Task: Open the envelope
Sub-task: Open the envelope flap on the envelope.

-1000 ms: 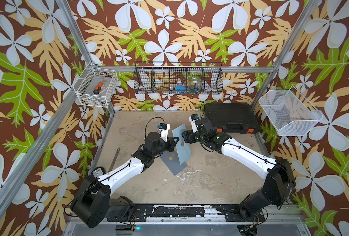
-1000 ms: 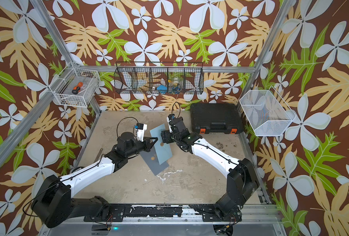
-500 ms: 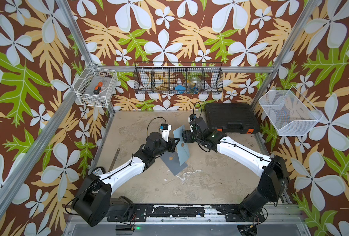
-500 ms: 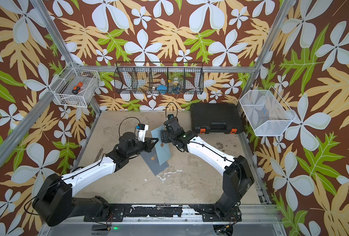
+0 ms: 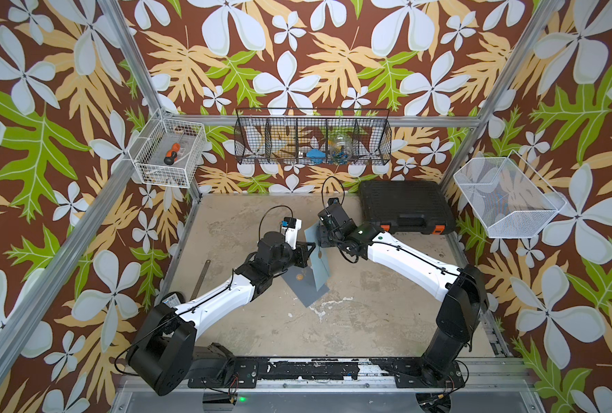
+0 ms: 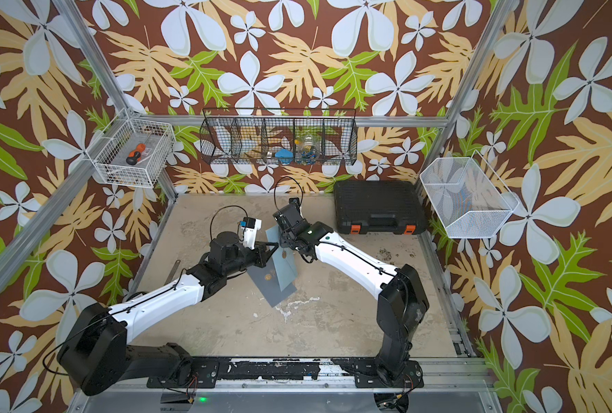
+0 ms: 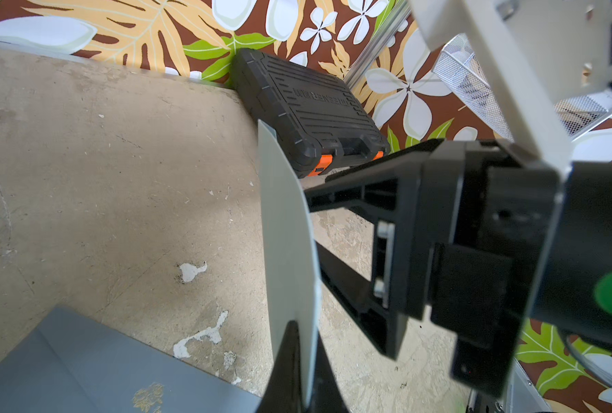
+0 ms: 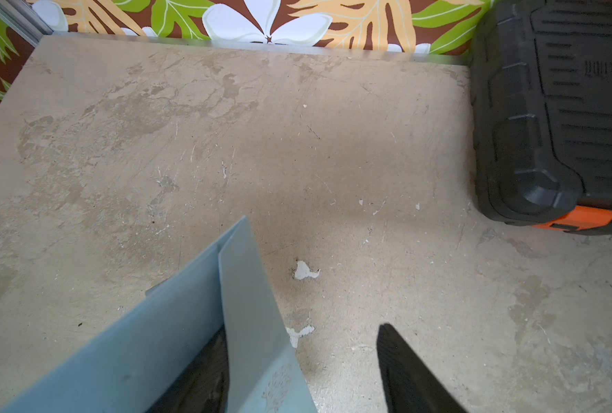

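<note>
Envelope: a blue-grey paper envelope [image 5: 308,293] lies flat near the middle of the table, and my left wrist hides one side of it in both top views.
Light-blue envelope: a second envelope is held upright above the one on the table, thin and smooth, and bows a little in the left wrist view [image 7: 286,232].
Emblem: a small gold emblem [image 5: 299,276] sits on the lying envelope; the right wrist view shows a gold sprig printed on the light-blue one.
Left gripper: my left gripper [image 7: 302,372] is pinched tight on the light-blue envelope's edge, with black fingers on both faces of the paper.
Right gripper: my right gripper [image 8: 297,372] stands parted at the light-blue envelope's upper corner. One finger is behind the paper, the other is well clear of it, and I grip nothing.
In the way: the raised envelope hides one of my right fingers from its own camera.
Table: the table [image 5: 368,314] is beige, worn and scratched, with white chipped patches just beside the envelope.
Tool case: a black ribbed plastic tool case [image 5: 406,205] with orange latches sits at the back right corner, apart from the envelope.
Metal strip: a flat grey metal strip [image 5: 200,274] lies near the left edge.
White wire basket: a white wire basket [image 5: 150,171] on the left frame holds an orange-and-black screwdriver [image 5: 171,154].
Black wire basket: a black wire basket [image 5: 383,143] with compartments hangs on the back wall.
Mesh basket: a white mesh basket [image 5: 533,218] hangs on the right.
</note>
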Robot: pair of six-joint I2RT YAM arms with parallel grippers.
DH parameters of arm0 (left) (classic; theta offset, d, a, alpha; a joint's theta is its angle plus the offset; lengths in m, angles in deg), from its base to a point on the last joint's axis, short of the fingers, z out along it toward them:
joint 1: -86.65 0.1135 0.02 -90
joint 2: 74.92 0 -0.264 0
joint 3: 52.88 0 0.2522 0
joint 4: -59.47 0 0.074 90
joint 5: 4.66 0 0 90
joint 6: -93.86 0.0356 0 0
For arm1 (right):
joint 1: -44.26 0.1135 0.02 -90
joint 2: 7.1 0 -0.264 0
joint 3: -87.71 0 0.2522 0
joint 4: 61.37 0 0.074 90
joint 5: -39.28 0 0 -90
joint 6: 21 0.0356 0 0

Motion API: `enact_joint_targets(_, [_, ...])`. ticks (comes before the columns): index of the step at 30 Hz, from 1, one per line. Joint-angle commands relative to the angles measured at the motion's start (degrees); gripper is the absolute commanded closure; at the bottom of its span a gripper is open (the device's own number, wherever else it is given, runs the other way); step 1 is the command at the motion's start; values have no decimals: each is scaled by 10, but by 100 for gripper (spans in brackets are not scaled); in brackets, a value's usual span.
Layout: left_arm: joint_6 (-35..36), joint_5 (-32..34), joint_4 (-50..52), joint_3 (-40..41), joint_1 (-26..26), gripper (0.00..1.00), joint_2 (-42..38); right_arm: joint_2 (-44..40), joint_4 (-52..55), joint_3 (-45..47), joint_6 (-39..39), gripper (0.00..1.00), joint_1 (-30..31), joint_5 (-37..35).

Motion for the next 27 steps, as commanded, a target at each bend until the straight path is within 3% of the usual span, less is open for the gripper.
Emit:
enact_joint_targets(1, [9, -17, -28, -5, -2, 100, -3, 1, 4, 3, 6, 40, 0, -13])
enact_joint_targets(20, [16, -2, -30, -6, -2, 100, -4, 1, 4, 19, 43, 45, 5, 30])
enact_joint_targets(27, [22, 4, -33, -8, -2, 100, -4, 12, 12, 11, 60, 51, 18, 21])
